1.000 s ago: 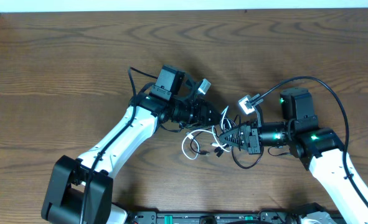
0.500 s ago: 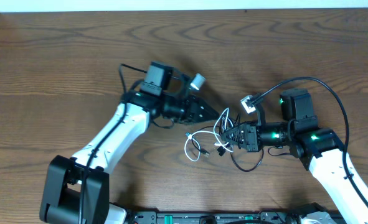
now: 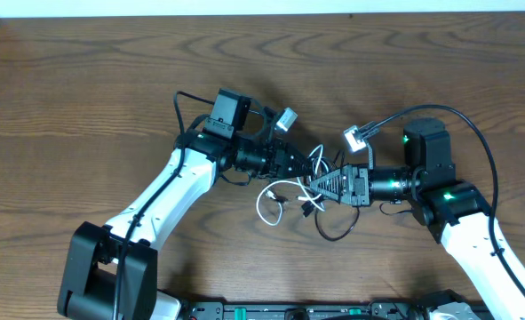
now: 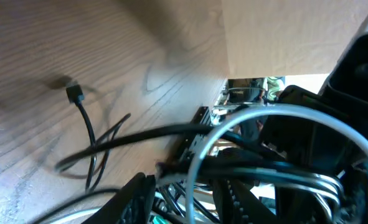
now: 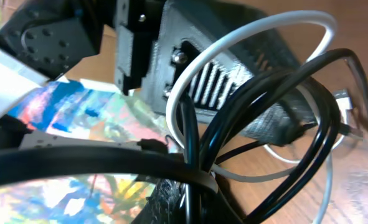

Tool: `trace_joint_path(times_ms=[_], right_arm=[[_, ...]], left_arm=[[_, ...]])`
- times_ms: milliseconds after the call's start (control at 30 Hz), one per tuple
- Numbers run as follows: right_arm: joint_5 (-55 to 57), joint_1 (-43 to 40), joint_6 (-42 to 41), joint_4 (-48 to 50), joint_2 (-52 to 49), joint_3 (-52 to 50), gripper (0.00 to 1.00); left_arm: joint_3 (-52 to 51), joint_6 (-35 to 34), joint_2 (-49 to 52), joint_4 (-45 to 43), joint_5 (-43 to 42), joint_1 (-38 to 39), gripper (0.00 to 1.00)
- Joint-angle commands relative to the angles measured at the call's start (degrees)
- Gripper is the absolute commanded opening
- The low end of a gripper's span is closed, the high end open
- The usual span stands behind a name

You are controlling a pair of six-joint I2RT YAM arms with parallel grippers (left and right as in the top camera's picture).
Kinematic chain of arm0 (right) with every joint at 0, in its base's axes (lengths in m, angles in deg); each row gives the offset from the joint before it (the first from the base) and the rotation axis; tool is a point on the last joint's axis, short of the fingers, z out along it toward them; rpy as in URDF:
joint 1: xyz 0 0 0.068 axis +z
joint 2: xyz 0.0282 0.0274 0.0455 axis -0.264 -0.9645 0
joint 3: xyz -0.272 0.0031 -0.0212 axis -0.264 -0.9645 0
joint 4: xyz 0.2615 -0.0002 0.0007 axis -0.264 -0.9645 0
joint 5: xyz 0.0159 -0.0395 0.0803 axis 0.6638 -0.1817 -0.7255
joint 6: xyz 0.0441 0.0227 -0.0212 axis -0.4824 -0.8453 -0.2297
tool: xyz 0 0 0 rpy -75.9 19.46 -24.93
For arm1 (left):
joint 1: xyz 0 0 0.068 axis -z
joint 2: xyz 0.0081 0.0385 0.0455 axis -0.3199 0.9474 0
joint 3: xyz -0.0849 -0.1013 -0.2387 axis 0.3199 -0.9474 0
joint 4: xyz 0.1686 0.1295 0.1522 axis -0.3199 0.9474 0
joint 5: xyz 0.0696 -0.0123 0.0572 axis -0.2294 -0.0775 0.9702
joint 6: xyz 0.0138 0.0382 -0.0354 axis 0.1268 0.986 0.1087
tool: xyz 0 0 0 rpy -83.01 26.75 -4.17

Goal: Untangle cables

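Along the near edge of the table [image 3: 84, 89], the left arm [image 3: 169, 191] and the right arm [image 3: 475, 240] are reaching inward from their bases, so that their tips are meeting near the middle of the dark wood. Just below where the tips meet, slack loops of the cables [image 3: 311, 176] are hanging above the wood. A black loop is sagging below the right gripper [image 3: 315, 186], and a white loop is hanging beside it, below the left gripper [image 3: 304, 167].

A little farther in, the right gripper is pointing left with its jaws closed. In its wrist view, strands of both colours are gathering into one bunch at its fingertips [image 5: 171, 202], so it is pinching the cords there.

The left gripper is facing it from just beyond, almost nose to nose. Its fingers [image 4: 132, 198] are standing partway apart, and the cords are running through the gap. I cannot tell whether they are pinching the cords or only straddling them.

The white cable [image 4: 277, 109] is arching up in a wide hoop between the two grippers. The black cable [image 4: 87, 134] is dangling above the wood and ending in a small plug [image 4: 75, 93], which is hanging in the air apart from the knot.

Farther back, the wood grain is running out to a pale strip [image 3: 262, 7] along the far edge.
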Motion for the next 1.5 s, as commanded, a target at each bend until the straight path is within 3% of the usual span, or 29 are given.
trace_joint_path(times_ms=[0, 167, 300, 400, 433, 567, 700, 800, 1000, 1167, 1300, 1467], right_arm=[[-5.3, -0.1, -1.4, 0.3, 0.1, 0.3, 0.01], [-7.2, -0.1, -2.9, 1.7, 0.1, 0.3, 0.01], [-9.3, -0.1, -3.5, 4.5, 0.1, 0.3, 0.01], [-7.8, -0.1, -3.2, 4.2, 0.1, 0.3, 0.01], [-6.5, -0.1, -3.2, 3.7, 0.1, 0.3, 0.01], [3.0, -0.1, -1.3, -2.2, 0.1, 0.3, 0.01], [22.6, -0.1, 0.7, -13.4, 0.1, 0.3, 0.01], [44.8, -0.1, 0.6, -23.3, 0.1, 0.3, 0.01], [62.5, -0.1, 0.1, -29.5, 0.1, 0.3, 0.01], [65.9, -0.1, -0.1, -30.2, 0.1, 0.3, 0.08], [62.8, -0.1, 0.0, -29.8, 0.1, 0.3, 0.02], [63.3, -0.1, -0.1, -30.1, 0.1, 0.3, 0.01]], left_arm=[[0.4, 1.4, -0.5, 0.0, -0.5, 0.4, 0.37], [0.4, 1.4, -0.5, 0.1, 0.5, 0.7, 0.37], [0.4, 1.4, -0.5, 0.1, 6.6, 0.9, 0.35], [0.4, 1.4, -0.5, 0.8, 11.6, 0.9, 0.11], [0.4, 1.4, -0.5, 1.4, 13.6, 0.8, 0.08], [0.4, 1.4, -0.5, 6.1, 22.2, 0.8, 0.07], [0.4, 1.4, -0.5, 10.3, 28.2, 0.8, 0.07], [0.4, 2.6, -0.5, 12.0, 29.2, 0.8, 0.07], [0.4, 2.7, -0.5, 12.4, 29.1, 0.8, 0.07], [0.4, 2.7, -0.5, 13.0, 29.2, 0.8, 0.07], [0.4, 2.9, -0.5, 13.4, 29.2, 0.8, 0.07], [0.4, 4.2, -1.2, 14.1, 31.2, -0.9, 0.08]])
